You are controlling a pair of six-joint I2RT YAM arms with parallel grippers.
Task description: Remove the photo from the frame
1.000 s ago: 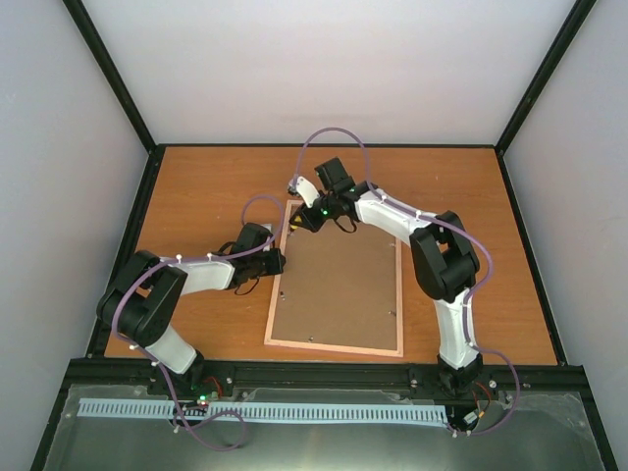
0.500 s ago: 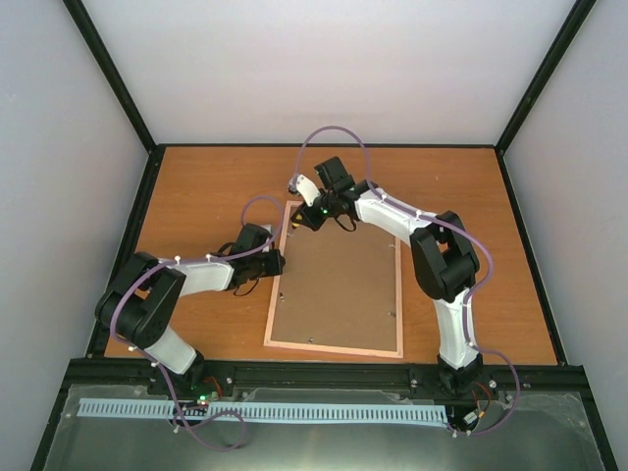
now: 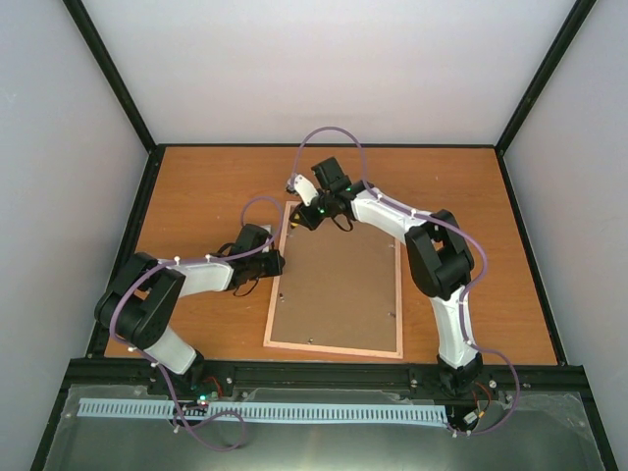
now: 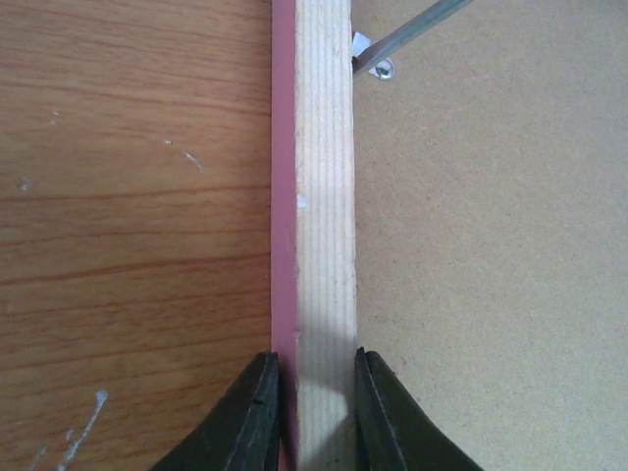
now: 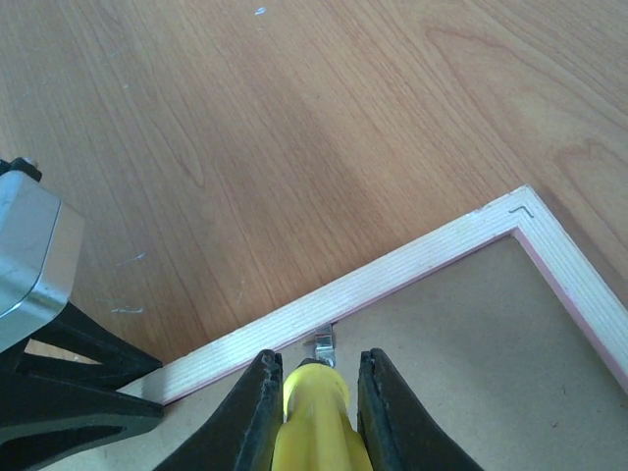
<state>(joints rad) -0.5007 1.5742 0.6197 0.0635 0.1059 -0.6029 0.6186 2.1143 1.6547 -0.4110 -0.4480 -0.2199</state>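
The frame (image 3: 334, 348) lies face down on the table, its brown backing board (image 3: 339, 285) up. The photo is hidden under the board. My left gripper (image 3: 280, 263) is shut on the frame's left rail (image 4: 324, 196), one finger on the pink outer edge (image 4: 283, 196), the other on the board side. My right gripper (image 3: 297, 218) is at the frame's far left corner, shut on a yellow tool (image 5: 314, 412). The tool's tip touches a small metal clip (image 5: 324, 343) by the left rail.
Another metal clip (image 4: 378, 64) sits on the board (image 4: 491, 245) near the left rail. My left gripper's body (image 5: 49, 383) shows at the left of the right wrist view. Dark rails edge the wooden table (image 3: 196, 196).
The right wrist has shifted slightly to the left at the frame's far left corner. The left arm and the frame have not moved.
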